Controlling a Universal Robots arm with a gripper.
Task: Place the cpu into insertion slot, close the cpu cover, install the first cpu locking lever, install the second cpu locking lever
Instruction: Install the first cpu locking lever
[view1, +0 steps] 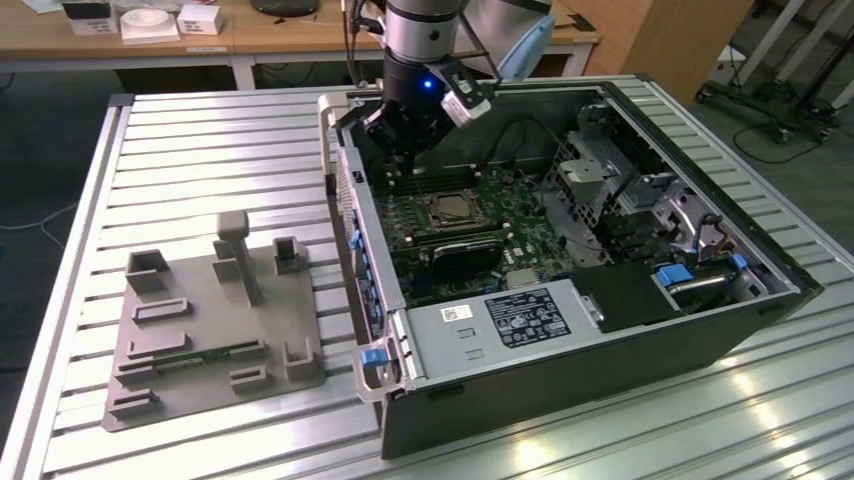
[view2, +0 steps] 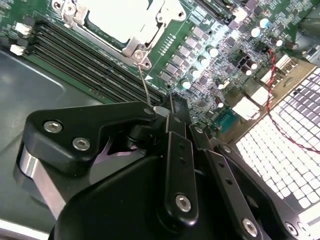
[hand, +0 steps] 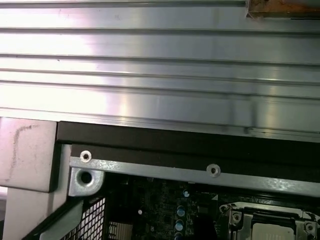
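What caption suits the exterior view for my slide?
Gripper poised in the open computer case on the slatted table, close to the cpu seated on the motherboard.

Lab, slatted aluminium bench (view1: 200, 140), open computer case (view1: 601, 385)

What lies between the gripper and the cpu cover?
In the second wrist view, black memory slots and a thin metal rod running from the cpu cover toward the gripper.

gripper (view1: 403, 150) low inside open computer case (view1: 747, 300) | cpu (view1: 455, 209) in insertion slot (view1: 433, 200) | grey fixture (view1: 214, 320) on tabletop (view1: 200, 140)
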